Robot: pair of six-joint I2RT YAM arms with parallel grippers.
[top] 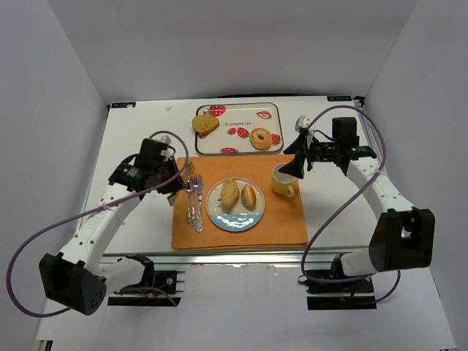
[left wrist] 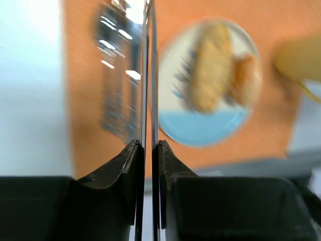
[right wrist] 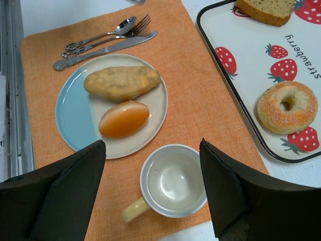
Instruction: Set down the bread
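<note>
A plate (top: 221, 218) on the orange mat (top: 281, 219) holds a long pale roll (top: 230, 194) and a glossy brown bun (top: 250, 196). Both show in the right wrist view, the roll (right wrist: 122, 82) behind the bun (right wrist: 124, 119). A bread slice (top: 206, 124) and a sugared bagel (top: 260, 138) lie on the strawberry tray (top: 241, 121). My right gripper (top: 296, 165) is open and empty above the yellow mug (right wrist: 173, 182). My left gripper (top: 179, 180) hovers over the cutlery (top: 194, 201); its fingers are nearly together with a thin, shiny item between them in the left wrist view (left wrist: 149, 30).
The spoon, fork and knife (right wrist: 103, 42) lie left of the plate on the mat. The mug (top: 284, 180) stands right of the plate. The tray (right wrist: 251, 47) sits behind the mat. White walls enclose the table on three sides.
</note>
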